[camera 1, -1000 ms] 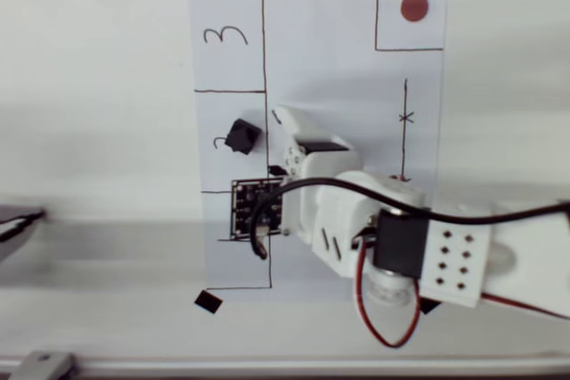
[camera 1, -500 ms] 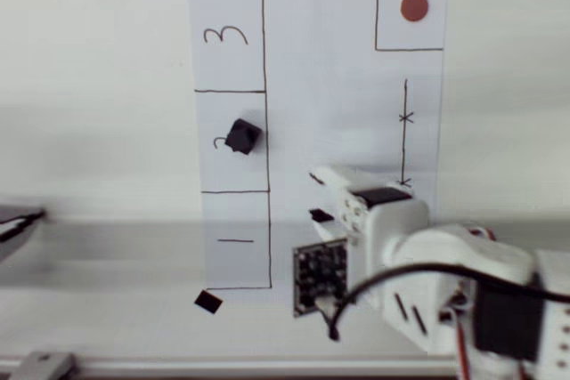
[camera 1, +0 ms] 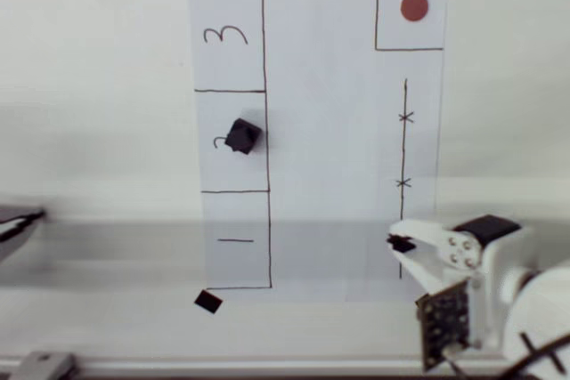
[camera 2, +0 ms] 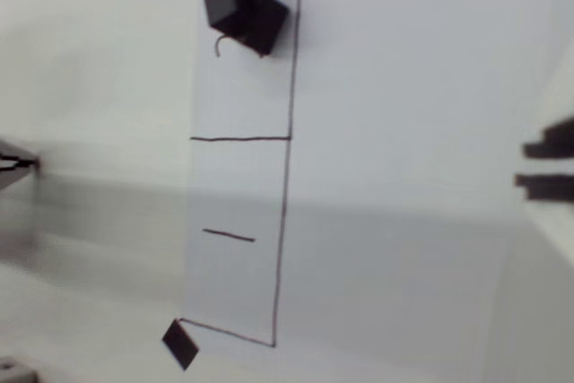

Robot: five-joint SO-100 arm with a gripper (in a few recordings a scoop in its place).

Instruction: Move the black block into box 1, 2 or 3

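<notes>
Two stacked black blocks sit inside the box (camera 1: 232,141) marked 2, partly covering the numeral, so placement looks done. The end effector (camera 1: 405,246), at five o'clock in the overhead view, holds nothing; I cannot tell its opening. Next, probably just parking. Three numbered outlines appear.

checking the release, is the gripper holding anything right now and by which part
Nothing is held. The gripper is empty, apart from the black blocks, which sit stacked in the box.

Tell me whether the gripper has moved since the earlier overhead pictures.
Yes. The gripper has pulled away from the blocks in box 2, toward the picture's lower right, over the lower end of the crossed line.
</notes>
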